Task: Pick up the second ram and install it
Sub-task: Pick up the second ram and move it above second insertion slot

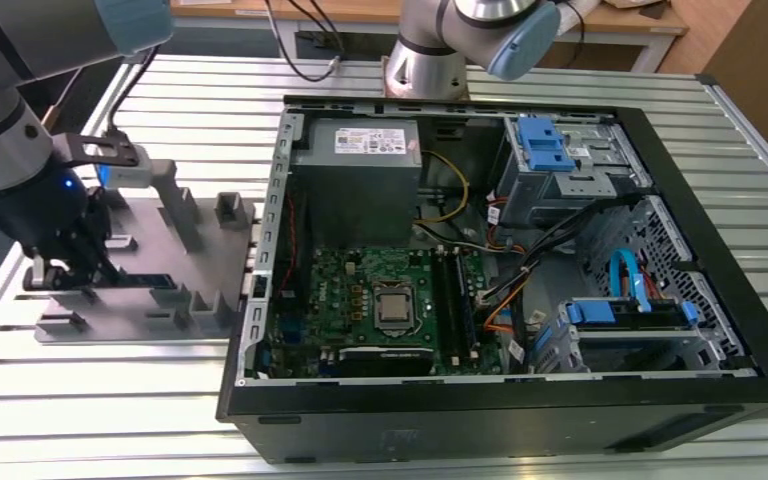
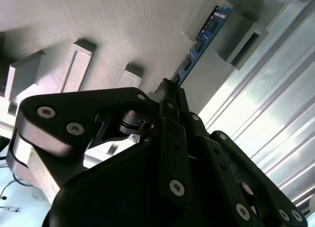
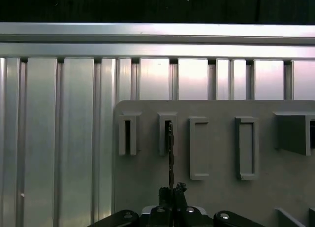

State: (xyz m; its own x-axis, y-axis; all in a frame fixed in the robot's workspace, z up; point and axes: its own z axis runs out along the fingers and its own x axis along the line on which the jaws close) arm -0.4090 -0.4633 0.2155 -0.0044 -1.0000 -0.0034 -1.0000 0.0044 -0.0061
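Note:
The second ram (image 2: 201,39) is a thin dark stick held on edge just above the grey tray (image 1: 177,215), at the exterior view's left. It shows edge-on as a dark line (image 3: 170,153) in the first wrist view, its far end just above a tray slot. My gripper (image 1: 61,280) is low over the tray's near side. In both wrist views the black fingers (image 2: 170,96) are pinched together on the stick's near end, and the gripper (image 3: 172,190) is shut on it. The stick (image 1: 137,281) hangs above the tray.
The open computer case (image 1: 704,130) fills the exterior view's right, with the motherboard (image 1: 344,290), the silver processor (image 1: 394,305) and the long memory slots (image 1: 458,300) beside it. Cables, blue drive bays and the power supply (image 1: 371,150) crowd the case. A ribbed metal table (image 1: 91,400) lies underneath.

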